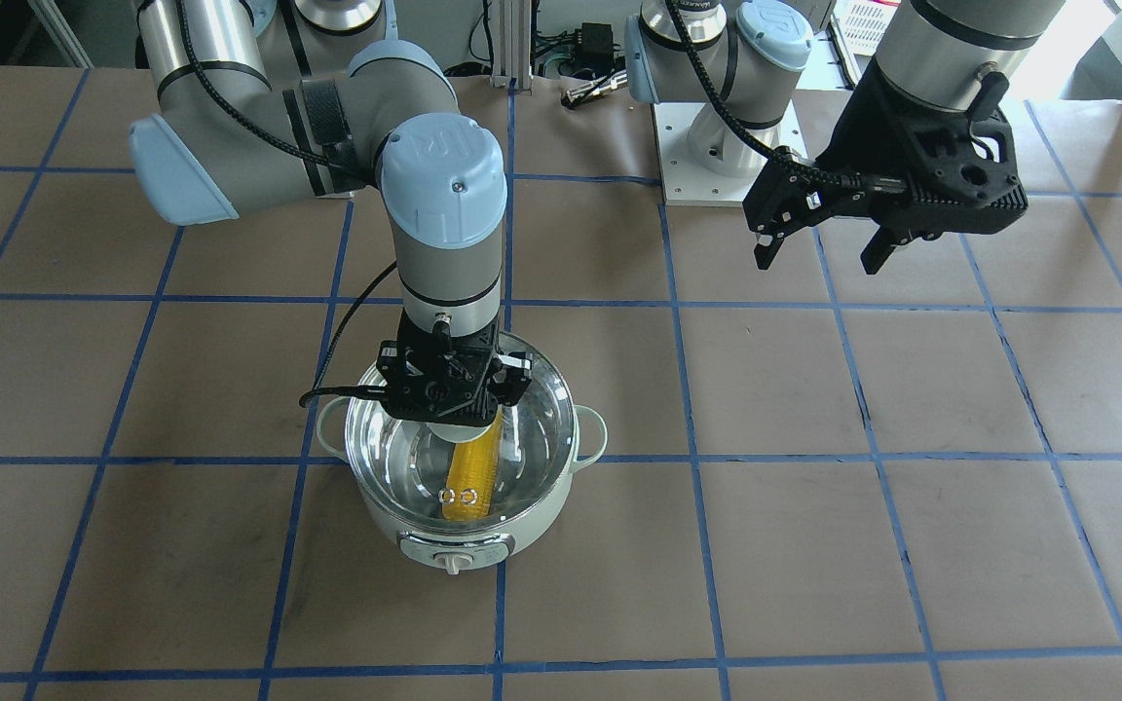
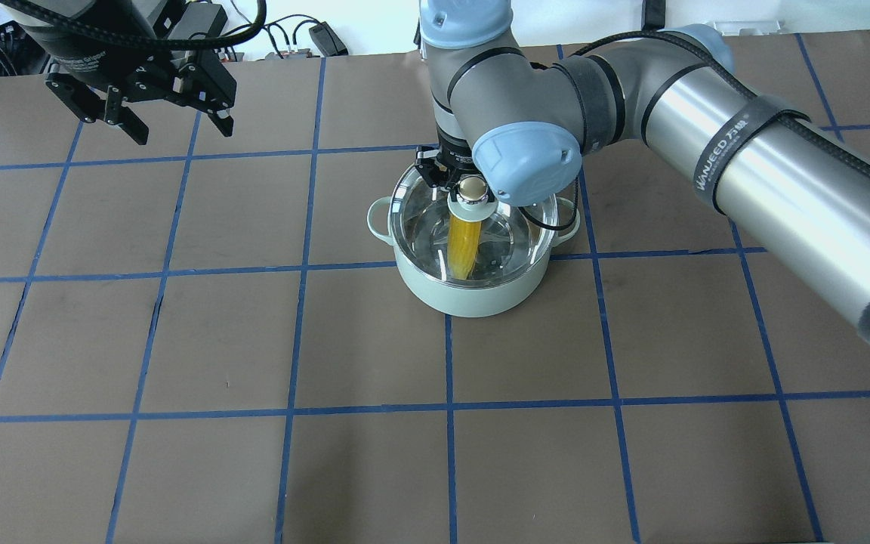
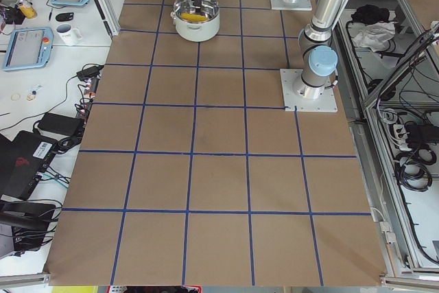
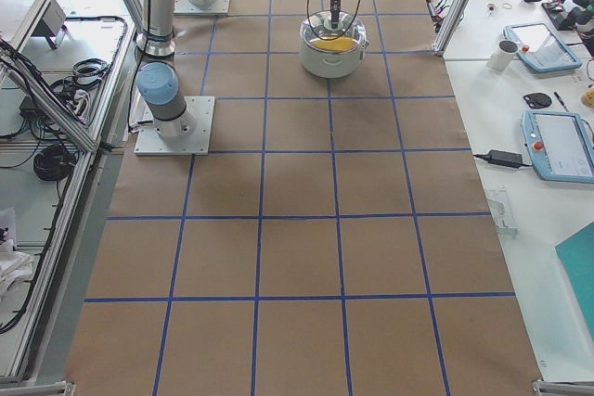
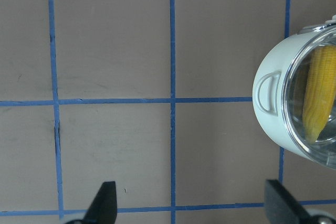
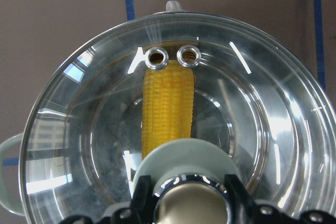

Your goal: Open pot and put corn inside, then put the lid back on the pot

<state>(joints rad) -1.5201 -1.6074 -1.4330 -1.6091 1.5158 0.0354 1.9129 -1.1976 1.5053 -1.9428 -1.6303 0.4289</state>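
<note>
Table [image 1: 814, 545]: brown paper is seen, gridded with blue tape [image 1: 678, 389].
Pot [image 1: 395, 526]: mint-green, stood left of centre in the front-facing view, control knob [image 1: 451, 562] turned toward that camera.
Lid [image 6: 262, 103]: clear glass, laid over the Pot's mouth.
Corn [image 6: 168, 108]: seen through the glass, lying inside the Pot.
Right gripper [image 1: 452, 404]: pinched on the Lid's ball knob [image 2: 473, 189].
Left gripper [image 1: 819, 261]: fingers spread, held at upper right, well apart from the Pot.

Flat brown bench [image 2: 216, 340], blue tape grid. Round pale mint-green pot [image 2: 473, 298] sits on a grid crossing. White square base plate [image 3: 310, 94] bolted on.
</note>
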